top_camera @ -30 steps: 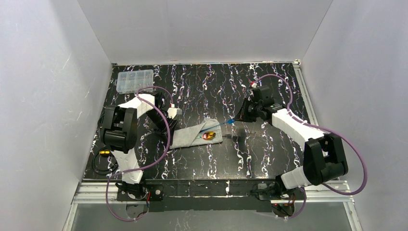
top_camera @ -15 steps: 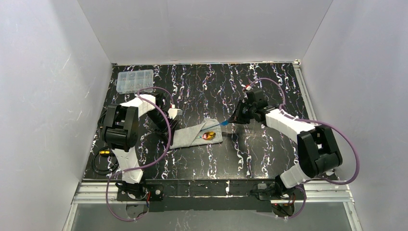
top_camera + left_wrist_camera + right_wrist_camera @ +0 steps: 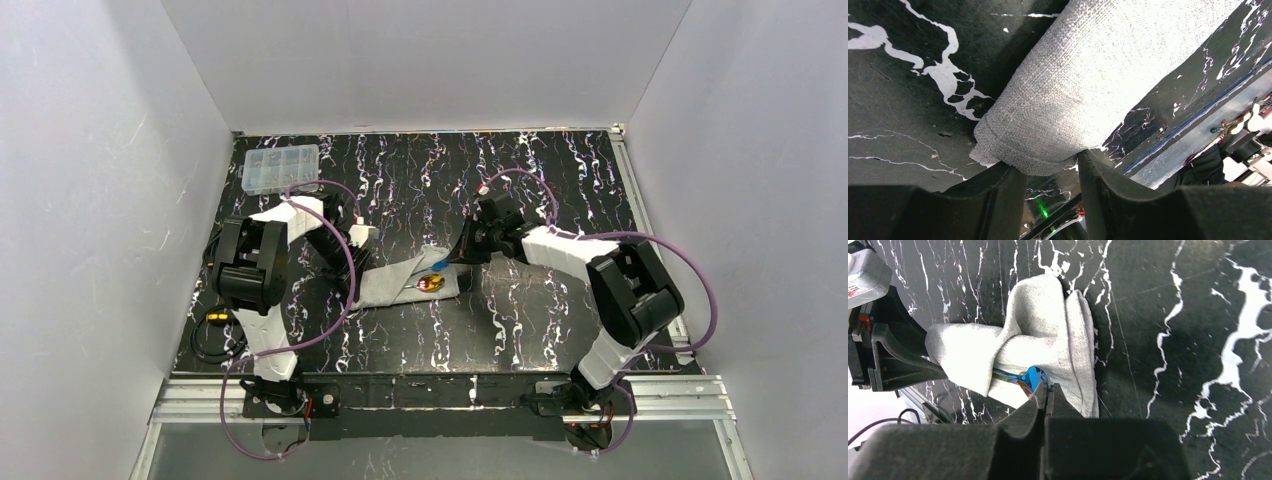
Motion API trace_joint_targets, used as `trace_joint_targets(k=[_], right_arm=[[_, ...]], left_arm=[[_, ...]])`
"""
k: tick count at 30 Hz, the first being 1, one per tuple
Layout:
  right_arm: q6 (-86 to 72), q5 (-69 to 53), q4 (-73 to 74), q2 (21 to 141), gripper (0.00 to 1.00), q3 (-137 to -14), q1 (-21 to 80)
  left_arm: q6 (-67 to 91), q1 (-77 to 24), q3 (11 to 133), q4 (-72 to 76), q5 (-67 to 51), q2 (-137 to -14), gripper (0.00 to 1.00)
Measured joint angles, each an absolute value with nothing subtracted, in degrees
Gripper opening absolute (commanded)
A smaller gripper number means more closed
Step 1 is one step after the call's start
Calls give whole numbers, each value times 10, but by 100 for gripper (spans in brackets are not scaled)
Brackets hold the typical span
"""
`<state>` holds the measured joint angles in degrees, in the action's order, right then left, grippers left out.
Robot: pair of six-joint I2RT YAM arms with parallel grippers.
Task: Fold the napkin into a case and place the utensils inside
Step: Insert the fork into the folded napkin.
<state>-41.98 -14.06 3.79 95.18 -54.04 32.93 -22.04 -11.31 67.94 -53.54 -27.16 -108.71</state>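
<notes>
The light-grey napkin lies folded into a long layered case on the black marbled table. My left gripper is shut on the napkin's left end, with the cloth pinched between its black fingers. My right gripper is shut on the bright blue utensil, whose far end slides under a raised fold of the napkin. In the top view this gripper sits at the case's right end. A gold-pink utensil lies on the cloth there.
A clear plastic compartment box stands at the back left. Purple cables loop off both arms. A small yellow-and-black object lies by the left arm's base. White walls close in three sides.
My right gripper has moved left with the blue utensil, pushing its tip deeper into the fold. The left gripper has kept its hold in place.
</notes>
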Motion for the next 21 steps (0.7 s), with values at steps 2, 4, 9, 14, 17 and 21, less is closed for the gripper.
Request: trace_joint_targets(k=[2,4,9,14,17,21], right_arm=[[-421,-141,32,963,2,-549,335],[-422,-141,27,972,2,-556,339],[-422,-137,26,979,2,-563,345],[-425,-123,27,979,3,-565,351],[-434,-116,24,979,4,-565,362],[-449,-118,3,979,6,-564,375]], left_arm=[[-220,-113,679,-535,-272,-1087,39],[-221,-113,679,-535,-272,-1087,38],[-221,-113,679,-534,-270,-1087,38],[-221,-113,679,-533,-271,-1088,38],[-221,-113,679,-533,-271,-1088,38],[-221,-113,679,-533,-272,-1088,38]])
